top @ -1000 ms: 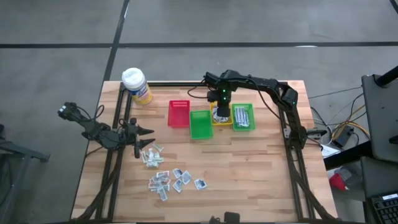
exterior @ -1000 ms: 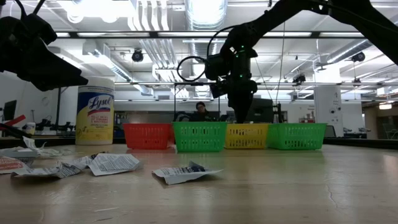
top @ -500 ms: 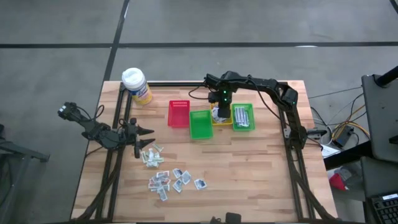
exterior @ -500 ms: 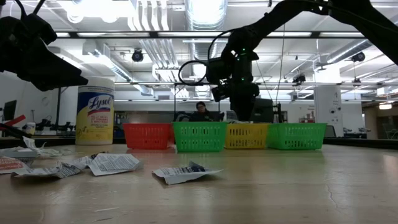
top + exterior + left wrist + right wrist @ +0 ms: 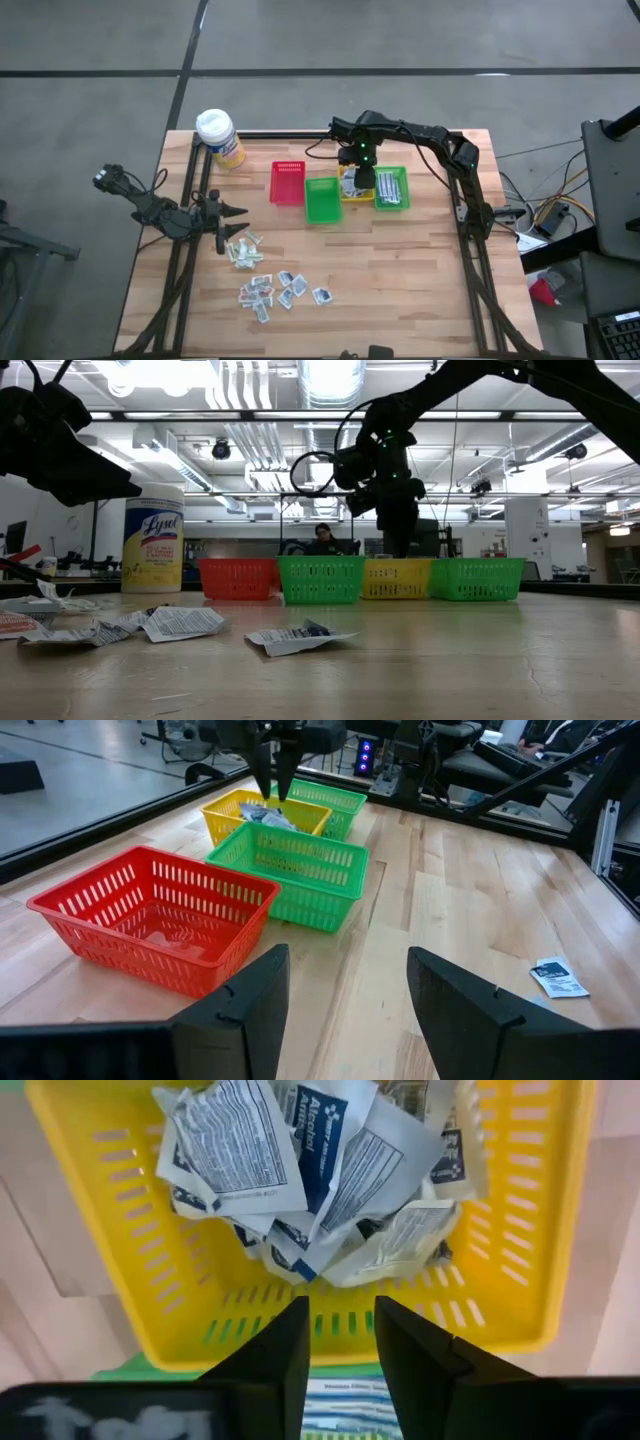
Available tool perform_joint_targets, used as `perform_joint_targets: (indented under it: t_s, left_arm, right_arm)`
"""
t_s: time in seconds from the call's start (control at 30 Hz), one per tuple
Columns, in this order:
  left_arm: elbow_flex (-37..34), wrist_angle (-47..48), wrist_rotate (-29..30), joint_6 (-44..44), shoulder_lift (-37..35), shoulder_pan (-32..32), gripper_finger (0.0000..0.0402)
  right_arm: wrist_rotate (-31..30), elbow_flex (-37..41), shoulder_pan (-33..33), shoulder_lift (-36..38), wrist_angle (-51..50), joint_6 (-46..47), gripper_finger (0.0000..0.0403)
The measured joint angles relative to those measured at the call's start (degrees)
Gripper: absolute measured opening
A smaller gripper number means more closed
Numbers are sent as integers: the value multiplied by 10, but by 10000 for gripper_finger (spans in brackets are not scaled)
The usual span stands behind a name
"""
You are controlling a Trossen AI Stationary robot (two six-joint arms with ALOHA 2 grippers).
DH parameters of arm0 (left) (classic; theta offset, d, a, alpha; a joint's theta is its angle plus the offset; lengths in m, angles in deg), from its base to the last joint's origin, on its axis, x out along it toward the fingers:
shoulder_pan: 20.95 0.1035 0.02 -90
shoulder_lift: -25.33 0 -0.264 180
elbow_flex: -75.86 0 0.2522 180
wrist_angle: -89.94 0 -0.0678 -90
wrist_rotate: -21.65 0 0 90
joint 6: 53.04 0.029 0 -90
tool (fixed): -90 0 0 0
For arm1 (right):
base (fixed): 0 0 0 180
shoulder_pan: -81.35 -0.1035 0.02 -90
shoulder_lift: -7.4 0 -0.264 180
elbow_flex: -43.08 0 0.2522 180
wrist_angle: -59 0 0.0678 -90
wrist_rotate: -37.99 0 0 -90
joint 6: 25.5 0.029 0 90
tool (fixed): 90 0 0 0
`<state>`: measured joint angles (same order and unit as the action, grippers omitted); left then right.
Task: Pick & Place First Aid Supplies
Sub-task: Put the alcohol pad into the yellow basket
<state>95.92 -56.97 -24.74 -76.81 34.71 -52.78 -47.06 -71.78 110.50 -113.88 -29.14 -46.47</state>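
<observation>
A: Where are the packets?

B: Most lie loose on the bench, lower left of centre in the high view, in 2 clusters. They are small flat white wrappers with dark print, some crinkled. In the low view they sit at the lower left, curled at the edges.

A: And the rest?

B: A heap fills the yellow bin: white sachets with blue labels and fine black text, overlapping at all angles. The far green bin holds pale strips lying side by side.

A: The right gripper?

B: Above the yellow bin, upper centre of the high view, pointing down. In the right wrist view its jaws stand a little apart with nothing between them.

A: The left gripper?

B: At the bench's left edge, just above the loose packets, jaws about half open, holding nothing.

A: Other things?

B: A red bin and a near green bin stand in the row, and a yellow bottle with a white cap sits at the upper left corner.
</observation>
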Motion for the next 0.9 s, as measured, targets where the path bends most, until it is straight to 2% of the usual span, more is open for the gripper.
perform_joint_targets:
  t_s: [0.33, 0.43, 0.6, 0.9]
  left_arm:
    - [0, 0, 0, -1, 0, 0, 197]
    - [0, 0, 0, -2, 0, 0, 197]
    - [0, 0, 0, -2, 0, 0, 197]
    - [0, 0, 0, -33, 0, 0, 197]
  right_arm:
    - [1, -82, -4, 0, -78, 36, 112]
    - [26, -117, -14, 0, -103, 47, 105]
    - [69, -169, -45, 10, -111, 50, 93]
    - [71, -201, -126, 82, -106, 62, 70]
